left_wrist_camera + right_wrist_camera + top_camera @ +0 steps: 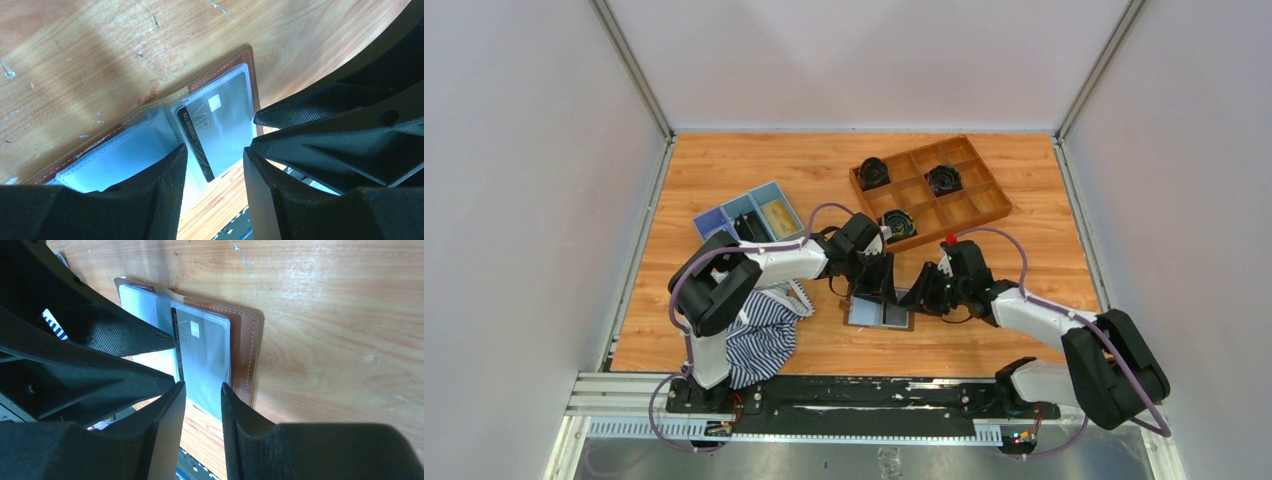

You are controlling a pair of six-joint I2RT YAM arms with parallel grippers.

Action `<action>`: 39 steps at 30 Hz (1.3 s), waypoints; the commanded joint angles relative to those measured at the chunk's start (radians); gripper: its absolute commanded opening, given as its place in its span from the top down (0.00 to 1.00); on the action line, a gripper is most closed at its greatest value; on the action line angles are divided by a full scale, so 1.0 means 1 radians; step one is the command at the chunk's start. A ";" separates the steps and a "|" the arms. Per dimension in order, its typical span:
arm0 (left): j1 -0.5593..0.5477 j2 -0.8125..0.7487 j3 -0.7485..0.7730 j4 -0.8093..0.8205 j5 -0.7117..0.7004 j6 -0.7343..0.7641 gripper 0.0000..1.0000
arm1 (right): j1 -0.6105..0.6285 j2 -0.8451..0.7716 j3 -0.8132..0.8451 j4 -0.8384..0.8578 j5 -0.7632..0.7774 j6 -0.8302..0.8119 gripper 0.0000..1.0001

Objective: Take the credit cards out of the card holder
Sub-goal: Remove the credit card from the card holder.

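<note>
The card holder [865, 313] lies open and flat on the wooden table, brown cover down and pale sleeves up. A grey card marked VIP [220, 122] sits in its right sleeve, also in the right wrist view [205, 352]. The left sleeve [120, 155] looks pale blue. My left gripper [876, 283] is open, fingertips just above the holder's middle fold [214, 156]. My right gripper [919, 296] is open with a narrow gap, fingertips over the near edge of the card's sleeve [202, 386]. The two grippers stand close together, tips nearly touching.
A brown wooden grid tray [984, 190] with dark round items stands at the back right. A light-blue compartment tray [724, 213] stands at the back left. A striped cloth [762, 338] lies by the left arm's base. A metal rail [824, 400] runs along the near edge.
</note>
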 commanded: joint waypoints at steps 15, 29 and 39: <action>0.001 -0.005 0.006 -0.020 -0.016 0.015 0.50 | 0.013 -0.023 -0.017 -0.032 0.037 -0.006 0.64; 0.001 -0.006 0.012 -0.023 -0.018 0.014 0.51 | 0.016 0.002 -0.001 -0.007 -0.005 -0.018 0.62; 0.001 -0.006 0.013 -0.025 -0.018 0.014 0.51 | 0.016 -0.037 -0.012 -0.004 0.010 -0.003 0.63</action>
